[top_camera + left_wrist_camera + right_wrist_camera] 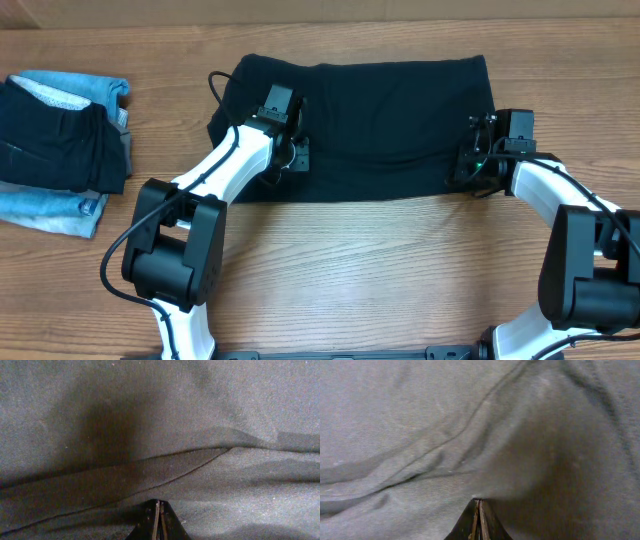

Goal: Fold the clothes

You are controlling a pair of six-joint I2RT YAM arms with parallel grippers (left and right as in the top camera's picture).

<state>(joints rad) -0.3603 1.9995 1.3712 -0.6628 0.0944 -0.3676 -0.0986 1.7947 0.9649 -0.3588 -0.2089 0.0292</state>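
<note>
The clothes [380, 120] are a black T-shirt lying flat as a wide rectangle at the back middle of the wooden table [380, 270]. My left gripper [297, 155] rests on its left part, a little inside the near edge. My right gripper [466, 168] sits at its near right corner. In the left wrist view the gripper [159, 502] is shut, its tips buried in the cloth [150, 420] beside a folded hem band. In the right wrist view the gripper [479, 501] is shut too, and creases in the fabric [420, 420] run towards its tips.
A pile of light-blue denim and a dark folded garment [60, 150] lies at the table's left edge, well apart from the shirt. Bare wood stretches in front of the shirt between the two arm bases.
</note>
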